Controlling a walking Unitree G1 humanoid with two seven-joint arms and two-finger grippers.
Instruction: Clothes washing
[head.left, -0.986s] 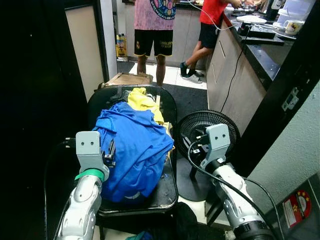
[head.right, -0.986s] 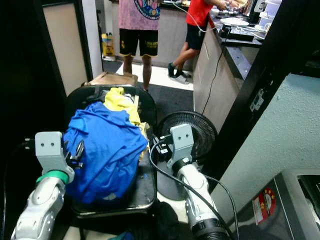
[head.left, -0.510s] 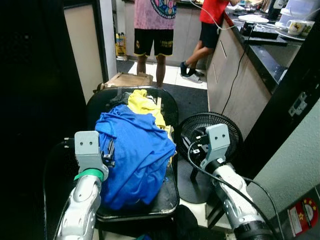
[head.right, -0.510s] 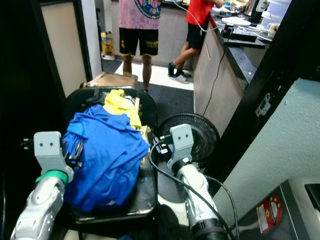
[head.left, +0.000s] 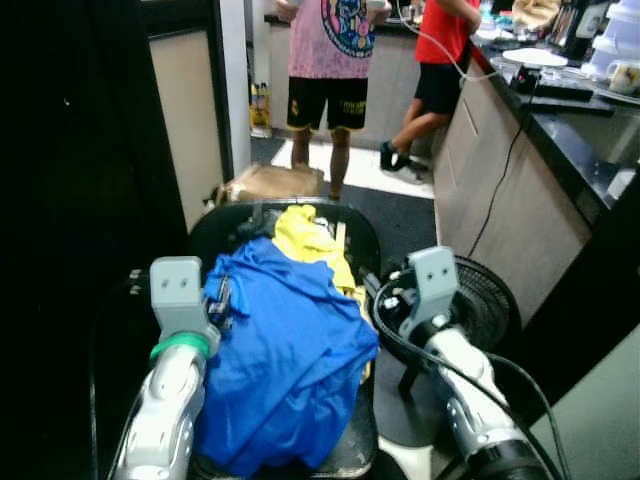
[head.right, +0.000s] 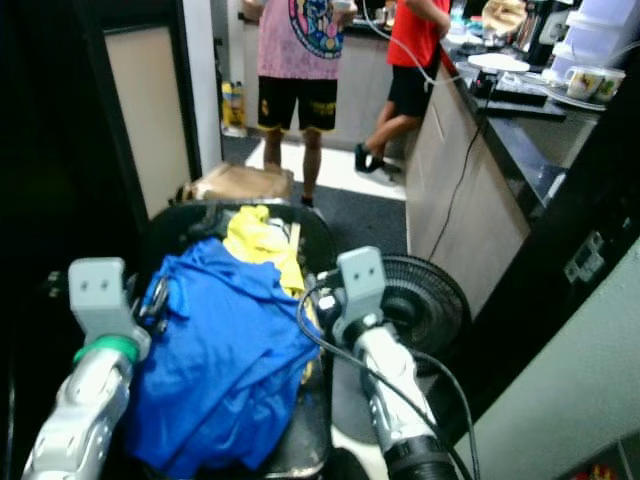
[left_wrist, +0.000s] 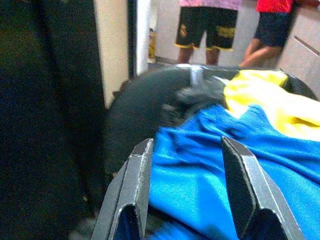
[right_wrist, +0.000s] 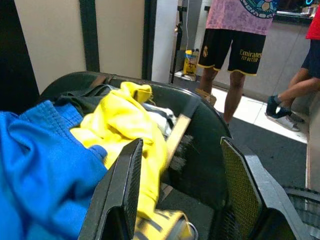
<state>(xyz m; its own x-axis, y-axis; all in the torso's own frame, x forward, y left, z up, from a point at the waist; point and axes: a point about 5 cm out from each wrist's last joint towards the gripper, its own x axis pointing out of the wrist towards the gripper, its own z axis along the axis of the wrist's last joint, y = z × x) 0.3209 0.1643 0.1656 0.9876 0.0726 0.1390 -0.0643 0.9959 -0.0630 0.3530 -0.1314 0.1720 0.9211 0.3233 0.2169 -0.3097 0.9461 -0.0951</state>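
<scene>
**Both grippers spread at the laundry pile**

Left gripper (left_wrist: 187, 190) hangs at the left edge of the pile, its two black fingers (left_wrist: 134, 185) spread apart with the blue cloth showing between them, holding nothing. Right gripper (right_wrist: 182, 195) sits at the right side of the same pile, fingers (right_wrist: 127, 185) spread as well, yellow cloth and dark basket wall showing in the gap, nothing pinched.

Now the scene, big things first. A long kitchen worktop (head.left: 575, 130) runs down the right into the distance, black on top with pale cabinet fronts, and a cable trails down its side. On the left stands a dark door frame with a cream panel (head.left: 185, 120). Far off, two people stand on the pale floor: one in a pink shirt and black shorts (head.left: 335, 60), one in a red shirt (head.left: 445, 50) leaning towards the worktop.

Near centre, the black basket (head.left: 225, 215) holds the washing. The blue garment (head.left: 290, 360) is heaped over the near part and lies inside the near rim. The yellow garment (head.left: 305, 240) lies just beyond it, towards the far side, touching the blue. A dark piece of clothing (left_wrist: 195, 95) peeks out at the far left rim.

Just right of the basket, a black floor fan (head.left: 495, 305) stands on the floor behind the right arm. A brown cardboard box (head.left: 265, 182) rests on the floor just past the basket. On the far worktop sit a white plate (head.right: 497, 62) and a cup (head.right: 585, 80).
</scene>
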